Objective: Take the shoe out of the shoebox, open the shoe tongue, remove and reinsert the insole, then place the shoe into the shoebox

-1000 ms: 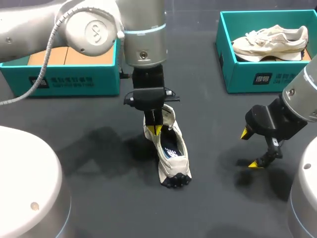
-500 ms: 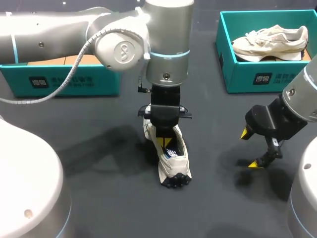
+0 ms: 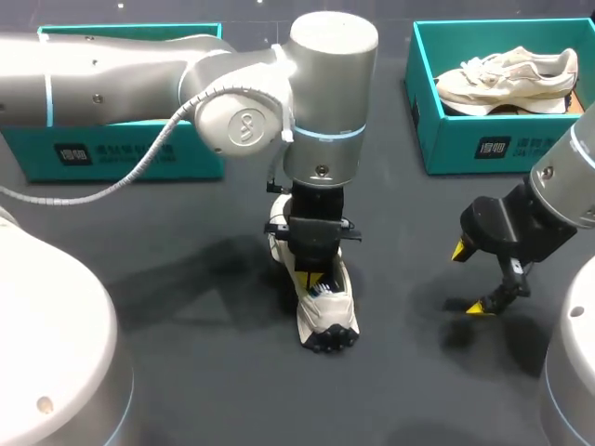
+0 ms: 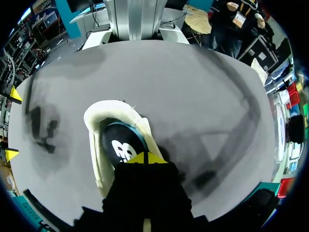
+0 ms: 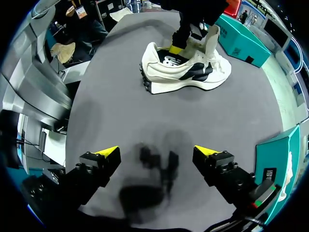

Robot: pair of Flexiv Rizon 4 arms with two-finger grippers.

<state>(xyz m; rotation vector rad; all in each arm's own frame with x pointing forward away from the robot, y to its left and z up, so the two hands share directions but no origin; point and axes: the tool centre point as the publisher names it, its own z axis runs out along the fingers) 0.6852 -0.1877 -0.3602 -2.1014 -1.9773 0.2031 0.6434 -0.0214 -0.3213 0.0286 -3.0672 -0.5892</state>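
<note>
Head view: nearest, the right jaws are being held spread and empty above the bare table (image 3: 186, 372), well apart from the shoe (image 3: 323, 313). The shoe is being kept on the table's middle, out of its box. The left jaws are being pressed together inside its opening, over the dark insole (image 4: 120, 145); whether it is being pinched cannot be told. Insole removal, reinsertion and boxing are judged as left. Open room is being offered all round, the shoeboxes (image 3: 121, 153) being set far back.

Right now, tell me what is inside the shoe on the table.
A dark insole with a white logo, and the left gripper reaching into the opening. The gripper covers the rest of the inside of the shoe.
</note>
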